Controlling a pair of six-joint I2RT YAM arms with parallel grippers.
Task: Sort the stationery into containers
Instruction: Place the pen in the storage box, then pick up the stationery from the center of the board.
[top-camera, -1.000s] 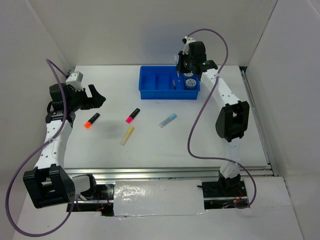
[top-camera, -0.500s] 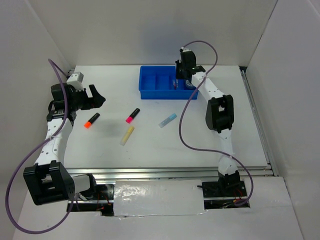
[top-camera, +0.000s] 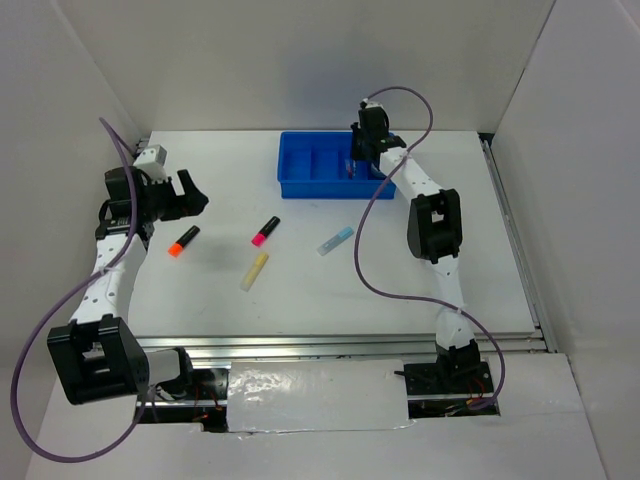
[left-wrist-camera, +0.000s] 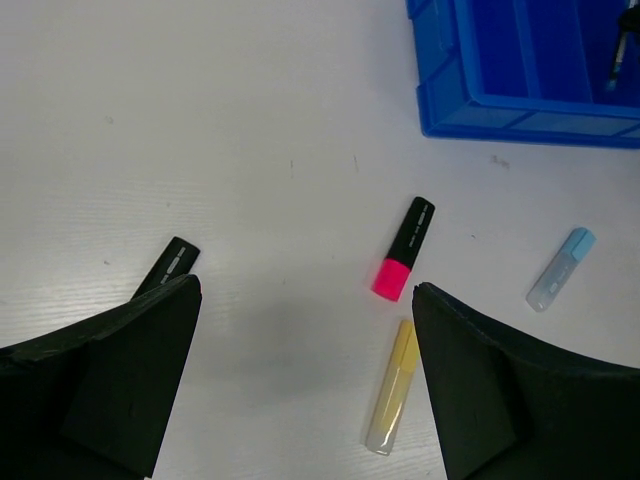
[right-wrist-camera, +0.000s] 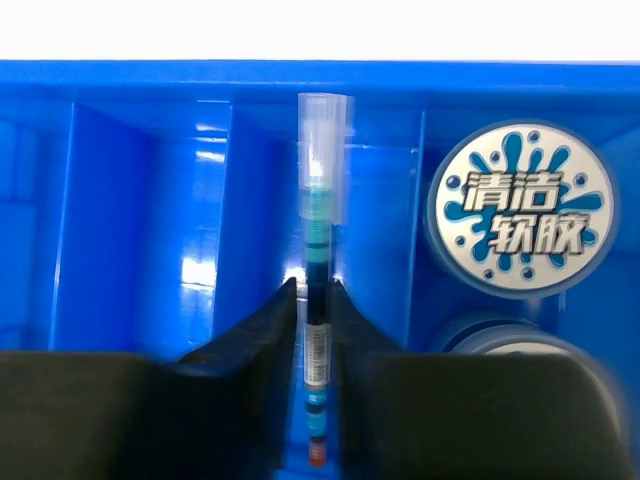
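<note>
While the right gripper (right-wrist-camera: 316, 300) stays pressed together on the thin blue pen (right-wrist-camera: 321, 240), pinching it low on the barrel with the clear cap pointing to the top of the frame, the arm has dropped toward the middle of the blue tray (top-camera: 310, 167) over the last second. I judge that the pen is about to be let go there. In the right wrist view the pen lines up with a narrow compartment between two dividers, though I cannot tell whether it touches the floor yet. Just right of it, one patterned roll (right-wrist-camera: 515, 220) lies flat in the neighbouring compartment, with a second roll (right-wrist-camera: 510, 335) below it at the lower right of the frame. The overhead view hides both rolls and most of the pen under the wrist. It does show the whole table. The left gripper (left-wrist-camera: 305, 290) has hardly shifted, its fingers spread wide and holding nothing, at the left of that frame. Its own camera shows what is left: the black end of the orange highlighter (left-wrist-camera: 168, 266) by the left finger, the pink highlighter (left-wrist-camera: 403, 262) at centre, the pale yellow highlighter (left-wrist-camera: 390, 388) below it and the light blue highlighter (left-wrist-camera: 561, 268) at right. All four lie on the table outside the tray.
</note>
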